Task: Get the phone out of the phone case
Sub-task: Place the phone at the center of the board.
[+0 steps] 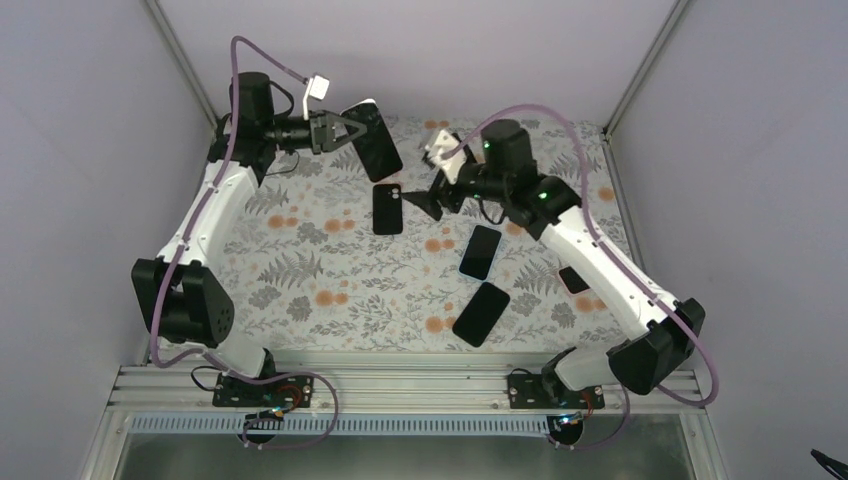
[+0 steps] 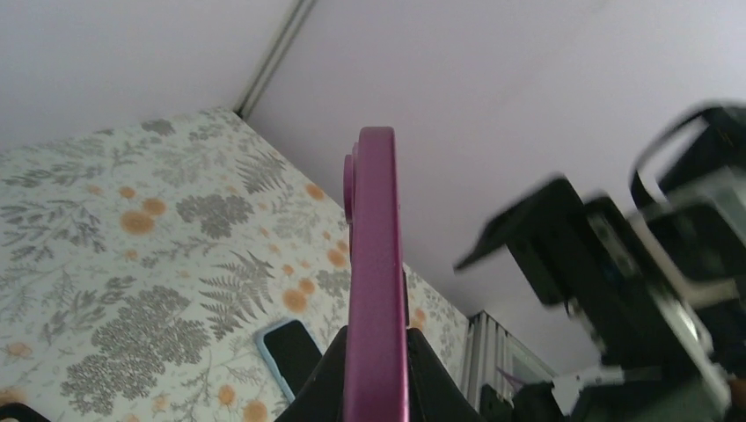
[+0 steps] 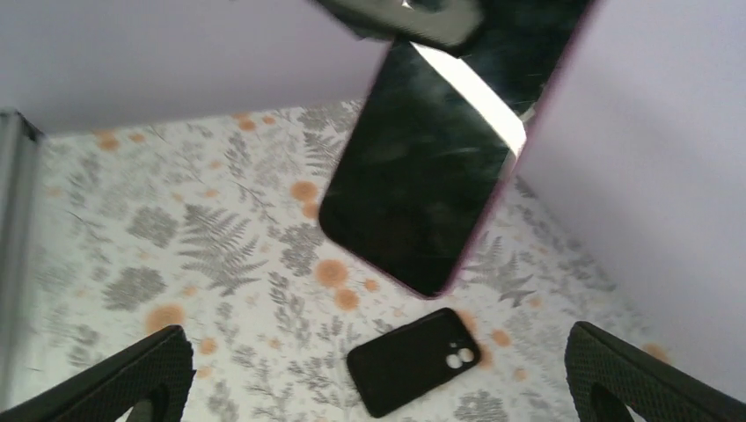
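The phone (image 3: 422, 176), dark screen toward the right wrist camera, sits in a magenta phone case (image 2: 376, 264) and is held up in the air at the back of the table. My left gripper (image 1: 350, 131) is shut on its upper end, with a finger pressed on each face (image 2: 378, 347). In the top view the cased phone (image 1: 373, 140) hangs tilted just right of that gripper. My right gripper (image 1: 425, 201) stands wide open a little to the right of and below it, apart from it, with nothing between its fingers (image 3: 378, 343).
A black empty case (image 1: 387, 208) lies back up on the floral mat under the raised phone, also seen as the black case (image 3: 413, 360). Two dark phones (image 1: 480, 252) (image 1: 481, 313) lie mid-table, and a small dark one (image 1: 573, 279) lies by the right arm. A blue-rimmed phone (image 2: 286, 352) lies on the mat.
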Motion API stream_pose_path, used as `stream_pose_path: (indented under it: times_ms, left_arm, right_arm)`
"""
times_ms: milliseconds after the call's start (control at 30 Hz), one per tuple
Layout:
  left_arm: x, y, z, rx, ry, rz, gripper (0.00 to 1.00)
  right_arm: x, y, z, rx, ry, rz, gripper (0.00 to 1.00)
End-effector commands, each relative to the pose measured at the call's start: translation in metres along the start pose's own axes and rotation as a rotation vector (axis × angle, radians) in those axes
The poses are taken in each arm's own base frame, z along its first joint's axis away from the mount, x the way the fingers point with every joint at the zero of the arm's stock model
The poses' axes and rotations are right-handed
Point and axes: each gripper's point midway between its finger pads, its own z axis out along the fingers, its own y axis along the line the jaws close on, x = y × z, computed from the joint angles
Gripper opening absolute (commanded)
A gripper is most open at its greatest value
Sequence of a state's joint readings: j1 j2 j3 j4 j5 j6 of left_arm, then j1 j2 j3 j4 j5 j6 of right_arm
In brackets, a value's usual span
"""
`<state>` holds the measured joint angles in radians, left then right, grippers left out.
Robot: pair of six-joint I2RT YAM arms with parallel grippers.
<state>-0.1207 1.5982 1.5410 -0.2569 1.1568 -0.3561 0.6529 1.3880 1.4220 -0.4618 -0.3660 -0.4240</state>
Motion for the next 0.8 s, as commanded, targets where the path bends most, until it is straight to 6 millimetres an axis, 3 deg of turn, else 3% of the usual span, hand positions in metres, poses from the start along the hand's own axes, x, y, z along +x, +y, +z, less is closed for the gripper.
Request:
stream_pose_path:
  times_ms: [0,167,333,567,767]
  left_arm:
    - [0.017,-0.040,-0.008,0.123,0.029,0.165,0.04]
    - [0.036,-0.064,-0.003,0.176,0.047,0.246,0.04]
    - [0.053,-0.082,0.005,0.225,0.068,0.276,0.04]
    - [0.061,-0.091,0.008,0.262,0.084,0.285,0.03]
    - [0.066,-0.089,0.015,0.273,0.101,0.278,0.02]
  right_arm:
    - [-0.011,0.015,-0.015,-0.271,-0.046,0.297,0.99]
    - [-0.002,0.024,-0.015,-0.506,-0.034,0.511,0.92]
    - [-0.004,0.031,-0.014,-0.591,-0.059,0.593,0.75]
    - [0.000,0.029,-0.004,-0.610,-0.050,0.640,0.50]
    - [-0.001,0.028,0.002,-0.637,-0.050,0.663,0.39]
